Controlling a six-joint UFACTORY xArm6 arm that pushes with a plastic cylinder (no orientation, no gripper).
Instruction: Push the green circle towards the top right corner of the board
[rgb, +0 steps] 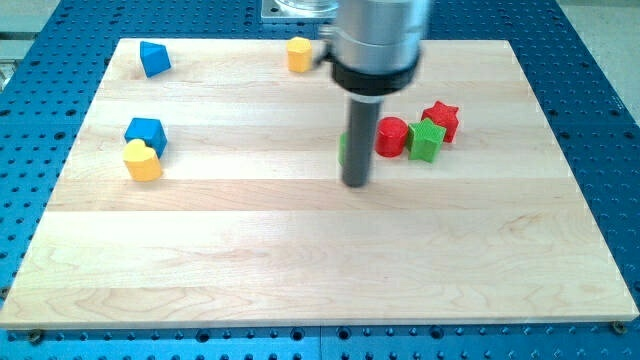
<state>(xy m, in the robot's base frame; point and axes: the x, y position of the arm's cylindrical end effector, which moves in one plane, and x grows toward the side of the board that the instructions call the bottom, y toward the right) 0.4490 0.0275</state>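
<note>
The green circle (343, 150) is mostly hidden behind my rod; only a thin green sliver shows at the rod's left side, near the board's middle. My tip (356, 184) rests on the board right at the circle's lower edge, touching or nearly touching it. To the view's right of the rod stand a red cylinder (392, 136), a green star-like block (426, 140) and a red star (441, 120), close together.
A wooden board (300, 270) lies on a blue perforated table. A blue block (154, 58) sits at the top left, a yellow block (299, 54) at the top middle. A blue block (146, 132) and a yellow heart-like block (143, 162) touch at the left.
</note>
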